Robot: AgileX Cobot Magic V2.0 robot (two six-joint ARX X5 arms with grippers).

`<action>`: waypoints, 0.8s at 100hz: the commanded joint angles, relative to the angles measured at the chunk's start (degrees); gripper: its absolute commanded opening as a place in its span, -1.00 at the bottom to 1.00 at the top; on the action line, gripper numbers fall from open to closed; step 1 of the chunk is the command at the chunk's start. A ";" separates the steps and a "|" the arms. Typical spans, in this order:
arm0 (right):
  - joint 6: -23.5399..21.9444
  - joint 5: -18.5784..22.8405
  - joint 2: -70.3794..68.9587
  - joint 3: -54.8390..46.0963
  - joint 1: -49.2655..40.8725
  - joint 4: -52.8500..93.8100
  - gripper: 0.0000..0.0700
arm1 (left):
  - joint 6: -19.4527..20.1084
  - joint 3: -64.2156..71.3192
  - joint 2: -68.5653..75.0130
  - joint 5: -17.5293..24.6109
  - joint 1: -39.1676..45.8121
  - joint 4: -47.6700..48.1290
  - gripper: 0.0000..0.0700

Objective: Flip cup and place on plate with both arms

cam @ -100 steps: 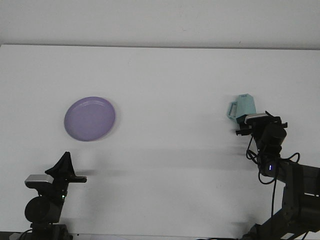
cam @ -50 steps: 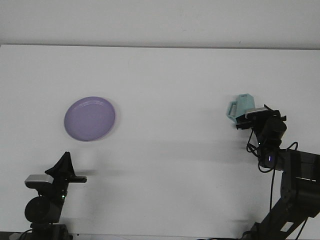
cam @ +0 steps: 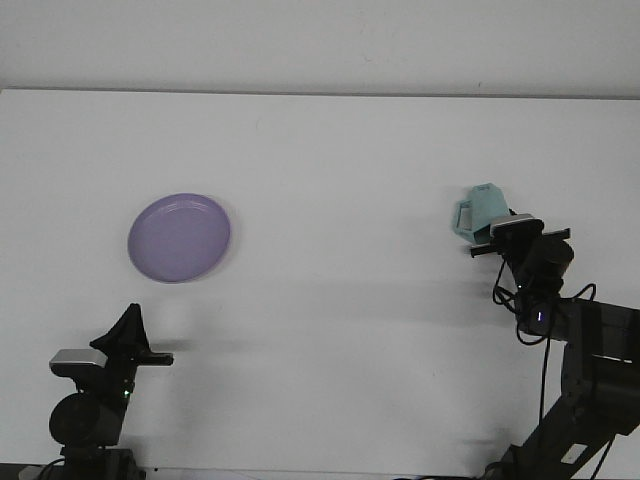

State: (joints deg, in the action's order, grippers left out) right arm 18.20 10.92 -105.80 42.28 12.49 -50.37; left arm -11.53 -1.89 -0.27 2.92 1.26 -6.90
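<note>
A light teal cup [cam: 479,210] with a handle on its left side sits tilted at the right of the white table, and my right gripper [cam: 492,232] is shut on its lower part. The gripper's camera block hides the fingers themselves. A purple plate [cam: 180,237] lies flat at the left of the table, far from the cup. My left gripper [cam: 128,330] rests low at the front left, below the plate, its dark fingers pointing forward and together with nothing in them.
The white table [cam: 330,170] stretches between plate and cup. A pale wall runs along the table's back edge. The right arm's base and cables [cam: 580,400] fill the lower right corner.
The right gripper has closed on the cup and tipped it further over. The left arm and the plate have not moved.
</note>
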 commanded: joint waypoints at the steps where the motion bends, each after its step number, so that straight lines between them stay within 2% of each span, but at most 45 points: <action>1: -3.43 0.50 0.52 0.79 0.22 0.76 -1.00 | 0.09 1.09 0.09 -0.09 -0.04 -0.96 -0.97; 22: -10.54 2.36 9.16 0.79 0.22 10.27 -1.00 | 0.04 0.90 0.09 -0.09 -0.04 -2.25 -0.97; 38: -16.63 5.64 20.22 0.79 -0.39 24.09 -1.00 | 0.07 0.74 0.09 -0.09 -0.04 -3.13 -0.97; 57: -23.10 5.62 35.06 1.11 -3.78 43.71 -1.00 | 0.04 0.72 0.09 -0.09 -0.04 -3.15 -0.97; 68: -23.98 5.64 41.68 3.37 -7.41 58.27 -1.00 | 0.07 0.55 0.09 -0.09 -0.04 -3.37 -0.97; 80: -22.32 5.64 44.92 8.04 -13.00 74.60 -1.00 | 0.04 0.55 0.09 -0.09 -0.04 -3.52 -0.97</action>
State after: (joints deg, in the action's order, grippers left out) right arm -3.86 16.36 -60.88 47.68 1.80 16.19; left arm -11.53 -1.89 -0.27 2.92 1.26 -9.78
